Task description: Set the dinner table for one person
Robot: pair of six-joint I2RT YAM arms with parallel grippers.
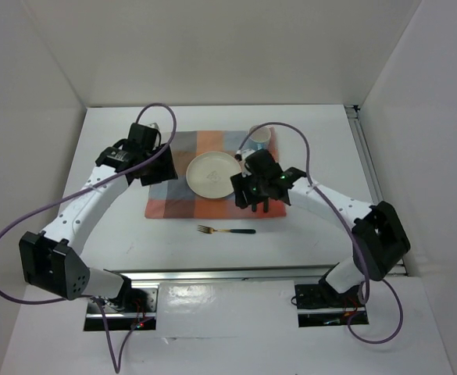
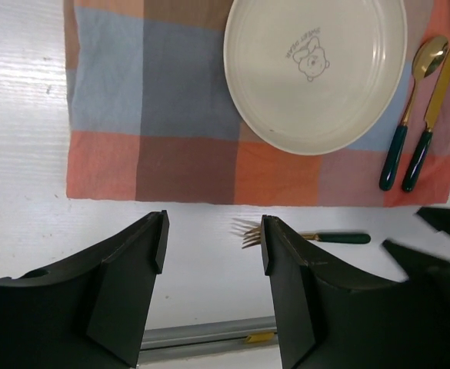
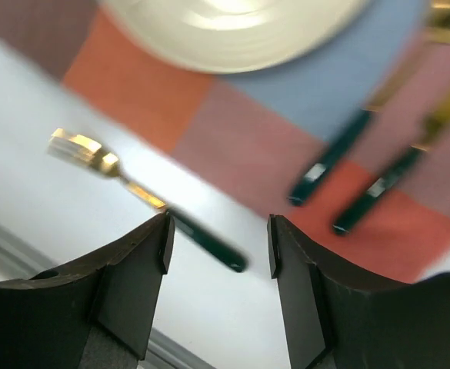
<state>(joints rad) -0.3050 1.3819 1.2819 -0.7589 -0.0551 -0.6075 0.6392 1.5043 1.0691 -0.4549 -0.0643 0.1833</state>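
1. The dinner table [image 1: 306, 242], a large plain white rectangular tabletop, fills my view. A metal rail runs along its near edge and another along its right edge.
2. An orange, blue and grey checked cloth mat [image 1: 181, 205] lies flat in the middle of the table.
3. My left gripper [image 2: 213, 231] hangs over the mat's far left part. Its black jaws stand wide apart with nothing between them.
4. My right gripper [image 3: 218, 231] hangs over the mat's near right part, above the cutlery there. Its jaws are also spread wide and hold nothing.
5. A round cream plate [image 1: 213, 173] with a small bear drawing sits at the middle of the mat.
6. A pale cup [image 1: 259, 137] stands at the mat's far right corner.
7. A gold knife with a dark green handle [image 2: 432, 108] lies on the mat at its right side, handle towards me.
8. A gold spoon with a dark green handle [image 2: 409, 115] lies between the plate and the knife, just beside the knife, bowl at the far end.
9. A gold fork with a dark green handle [image 1: 226, 230] lies on the bare table just near of the mat, tines pointing left.
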